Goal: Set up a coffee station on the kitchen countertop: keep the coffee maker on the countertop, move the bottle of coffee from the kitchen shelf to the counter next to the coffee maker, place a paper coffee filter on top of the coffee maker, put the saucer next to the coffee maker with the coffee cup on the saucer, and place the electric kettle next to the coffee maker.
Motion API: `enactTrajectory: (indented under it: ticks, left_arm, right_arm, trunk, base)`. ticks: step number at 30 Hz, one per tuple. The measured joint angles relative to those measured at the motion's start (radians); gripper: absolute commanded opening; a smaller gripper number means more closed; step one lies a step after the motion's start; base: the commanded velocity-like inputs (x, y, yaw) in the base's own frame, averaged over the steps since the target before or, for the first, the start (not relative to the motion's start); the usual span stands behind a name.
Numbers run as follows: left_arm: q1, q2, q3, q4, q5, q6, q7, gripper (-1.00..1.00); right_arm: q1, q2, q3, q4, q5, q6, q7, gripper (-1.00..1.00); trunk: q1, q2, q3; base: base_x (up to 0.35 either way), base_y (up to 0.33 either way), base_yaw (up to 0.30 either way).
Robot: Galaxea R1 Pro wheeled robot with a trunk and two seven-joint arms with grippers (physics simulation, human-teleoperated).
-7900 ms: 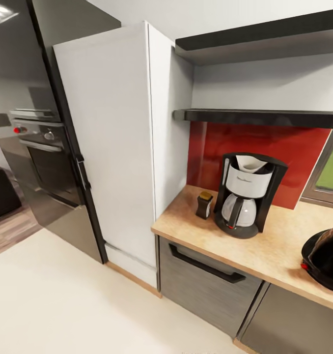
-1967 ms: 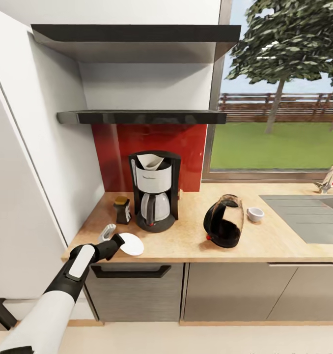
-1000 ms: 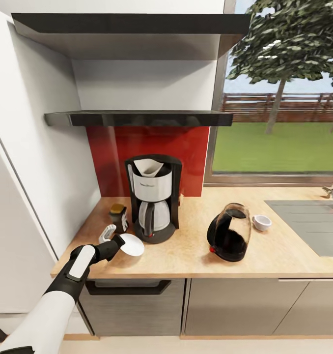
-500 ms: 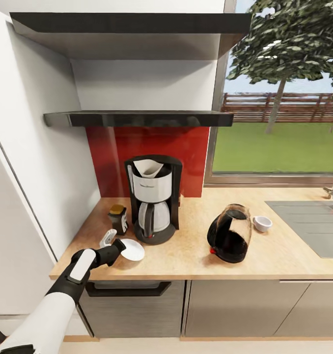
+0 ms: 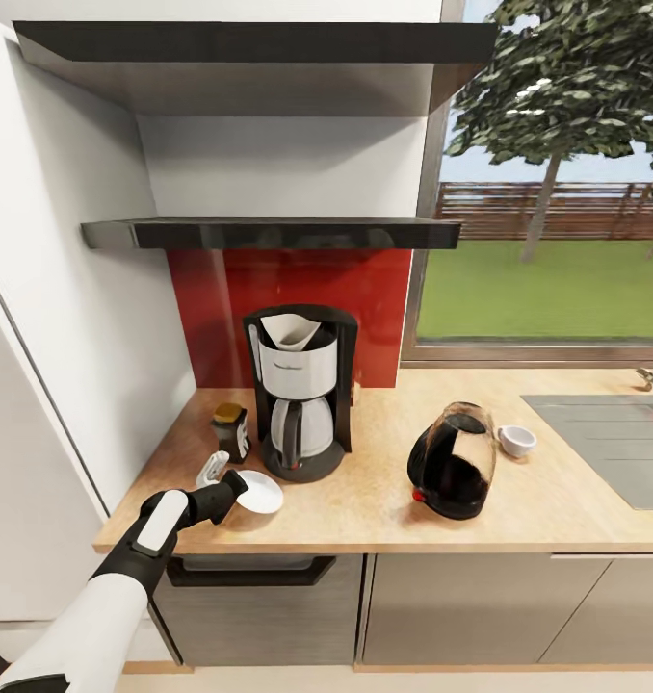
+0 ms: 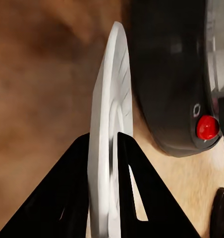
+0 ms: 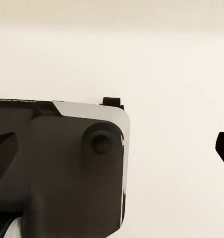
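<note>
between the left end effector fingers — the saucer, edge-on.

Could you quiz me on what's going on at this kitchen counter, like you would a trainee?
1. True or false: the paper coffee filter sits in the top of the coffee maker.
2. What is the left claw gripping? A) the coffee cup B) the saucer C) the bottle of coffee
3. Fill in: the coffee cup stands on the countertop just beside the electric ____.

Key:
1. True.
2. B: the saucer, pinched by its rim, in front of the coffee maker's base.
3. kettle: the electric kettle is between the cup and the coffee maker.
</note>
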Motion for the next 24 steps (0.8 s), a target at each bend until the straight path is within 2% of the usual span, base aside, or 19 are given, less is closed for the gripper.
enactTrajectory:
  ticks: [6, 24]
  left_arm:
    - [-0.001, 0.0, -0.001, 0.002, 0.0, 0.0, 0.0, -1.0]
    - [0.001, 0.0, 0.0, 0.001, 0.0, 0.0, 0.0, -1.0]
  right_arm:
    - [0.0, 0.0, 0.0, 0.0, 0.0, 0.0, 0.0, 1.0]
    - [0.0, 0.0, 0.0, 0.0, 0.0, 0.0, 0.0, 1.0]
  trunk:
    - [0.0, 0.0, 0.0]
    - [0.0, 0.0, 0.0]
  base:
    - [0.121, 0.0, 0.0]
    - [0.002, 0.0, 0.0]
